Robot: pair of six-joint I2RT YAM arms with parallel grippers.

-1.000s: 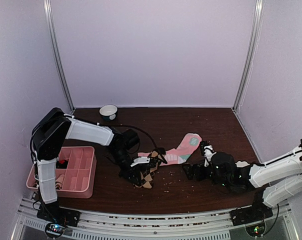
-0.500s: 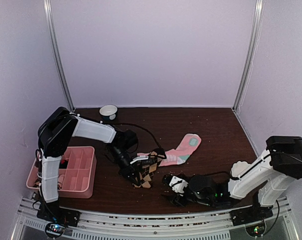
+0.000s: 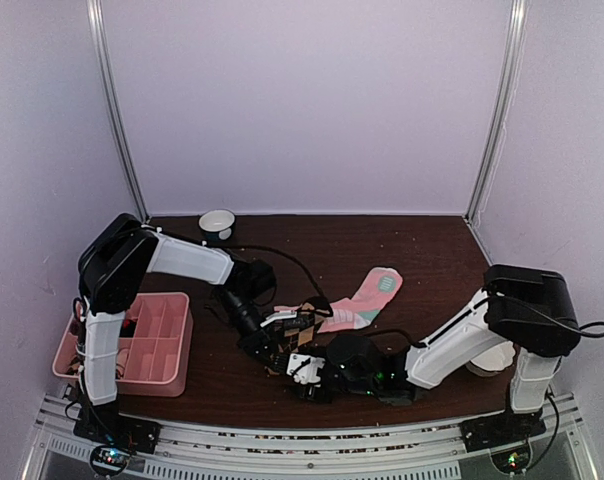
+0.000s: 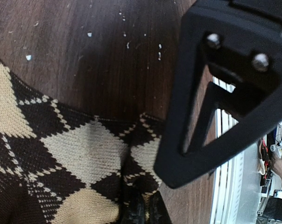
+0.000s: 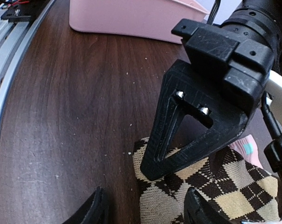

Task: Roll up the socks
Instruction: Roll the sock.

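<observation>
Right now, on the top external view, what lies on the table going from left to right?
pink tray → white bowl → argyle socks → pink socks

A dark brown wooden worktop (image 3: 432, 260) fills the floor of the booth. Tiny pale crumbs (image 4: 89, 33) are scattered over it. A pink plastic tray with many little boxes (image 3: 154, 384) sits at the left side, near the front edge. Something small and red (image 3: 125, 324) lies in one box; I cannot tell what it is. A small white round bowl (image 3: 217, 222) stands at the back, by the wall. Plain pale purple walls (image 3: 302, 100) stand all around, with two thin metal poles (image 3: 117, 120) in the back corners. A grey metal rail (image 3: 282, 440) runs along the front.
</observation>
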